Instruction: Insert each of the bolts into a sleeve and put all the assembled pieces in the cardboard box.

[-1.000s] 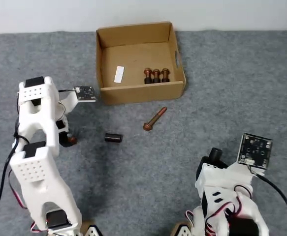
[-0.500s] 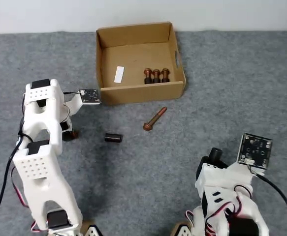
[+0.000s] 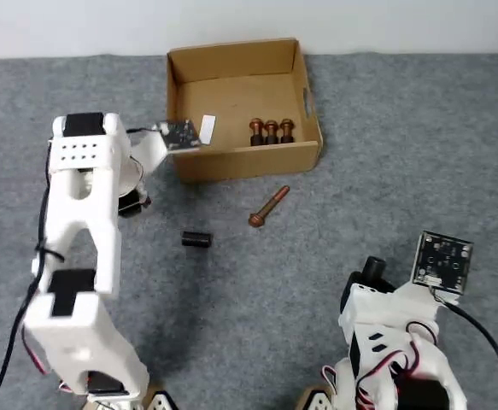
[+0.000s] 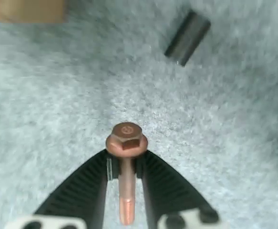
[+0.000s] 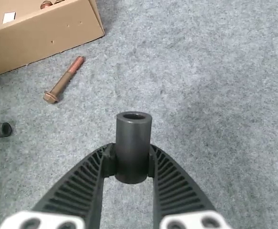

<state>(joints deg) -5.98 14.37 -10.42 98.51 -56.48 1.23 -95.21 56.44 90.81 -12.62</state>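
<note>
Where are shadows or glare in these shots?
High view: even light, no glare, faint shadow on the grey carpeted table beside the white left arm. Right wrist view: a darker patch of carpet beyond the dark cylindrical sleeve in the right tool. Left wrist view: mild sheen on the copper-coloured hex-head bolt.

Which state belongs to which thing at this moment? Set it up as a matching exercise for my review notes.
Things:
1. left gripper
2. right gripper
3. cardboard box
4. loose sleeve

States:
A. shut on a sleeve
B. lying on its side on the carpet
C. shut on a bolt
D. holds three assembled pieces

Pairs: 1-C, 2-A, 3-D, 4-B.
</note>
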